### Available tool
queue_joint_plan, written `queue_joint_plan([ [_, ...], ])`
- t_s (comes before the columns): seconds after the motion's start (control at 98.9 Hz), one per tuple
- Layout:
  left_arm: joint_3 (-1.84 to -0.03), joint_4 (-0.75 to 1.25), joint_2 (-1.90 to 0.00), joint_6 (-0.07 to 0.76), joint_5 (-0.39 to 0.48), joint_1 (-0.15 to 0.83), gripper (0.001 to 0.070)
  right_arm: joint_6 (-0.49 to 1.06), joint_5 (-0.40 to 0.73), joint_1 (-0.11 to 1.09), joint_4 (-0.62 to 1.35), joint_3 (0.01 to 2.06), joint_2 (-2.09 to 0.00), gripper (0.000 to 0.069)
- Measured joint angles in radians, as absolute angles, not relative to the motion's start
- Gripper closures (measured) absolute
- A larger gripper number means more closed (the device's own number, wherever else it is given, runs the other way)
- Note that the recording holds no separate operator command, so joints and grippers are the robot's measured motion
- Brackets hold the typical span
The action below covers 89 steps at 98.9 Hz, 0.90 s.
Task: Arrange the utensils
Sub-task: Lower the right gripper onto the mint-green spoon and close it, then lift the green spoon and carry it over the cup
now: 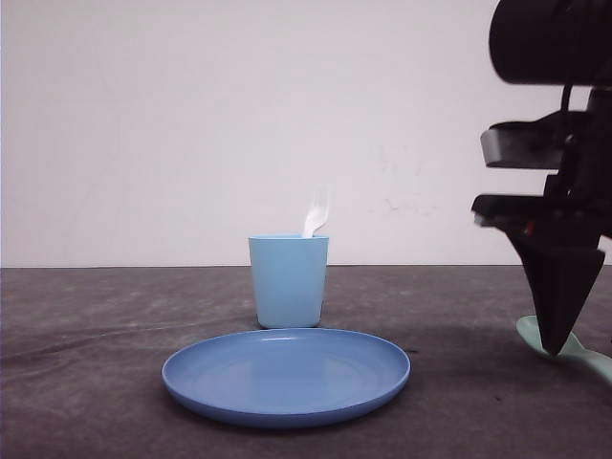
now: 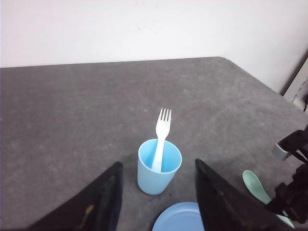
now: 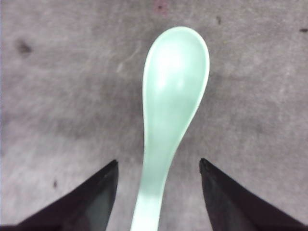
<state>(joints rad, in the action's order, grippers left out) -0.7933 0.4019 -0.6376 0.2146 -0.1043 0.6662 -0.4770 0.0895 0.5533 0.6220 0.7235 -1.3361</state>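
Observation:
The white fork (image 2: pixel 161 137) stands tines-up inside the light blue cup (image 2: pixel 159 167); its tines (image 1: pixel 316 212) poke above the cup (image 1: pixel 289 280) in the front view. The mint-green spoon (image 3: pixel 168 106) lies flat on the dark table at the right (image 1: pixel 566 346). My right gripper (image 3: pixel 158 163) is open, low over the spoon, with the handle between its fingers and a gap on each side. The right gripper (image 1: pixel 557 346) points straight down at the spoon. My left gripper (image 2: pixel 158 166) is open and empty, held back above the cup.
A round blue plate (image 1: pixel 286 374) sits in front of the cup, near the table's front. The plate (image 2: pixel 180 217) also lies just below the cup in the left wrist view. The right arm (image 2: pixel 293 192) stands at the table's right side.

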Motion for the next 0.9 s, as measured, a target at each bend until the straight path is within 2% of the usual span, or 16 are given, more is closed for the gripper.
queue_joint_plan([
  [0.142,-0.793,0.429,-0.628,0.215,-0.104,0.666,0.043,-0.481,0.105,0.563,0.617,0.723,-1.37,0.0496],
  [0.354,-0.793,0.445,-0.628,0.222,-0.104,0.666,0.043,-0.5,0.105,0.568,0.613,0.726,-1.407,0.0533],
  [0.486,-0.793,0.445,-0.628,0.222,-0.104,0.666,0.043,-0.503,0.112,0.576,0.609,0.726,-1.407,0.0608],
  [0.9,-0.793,0.472,-0.628,0.222,-0.104,0.666,0.043,-0.488,0.133,0.591,0.635,0.771,-1.355,0.062],
])
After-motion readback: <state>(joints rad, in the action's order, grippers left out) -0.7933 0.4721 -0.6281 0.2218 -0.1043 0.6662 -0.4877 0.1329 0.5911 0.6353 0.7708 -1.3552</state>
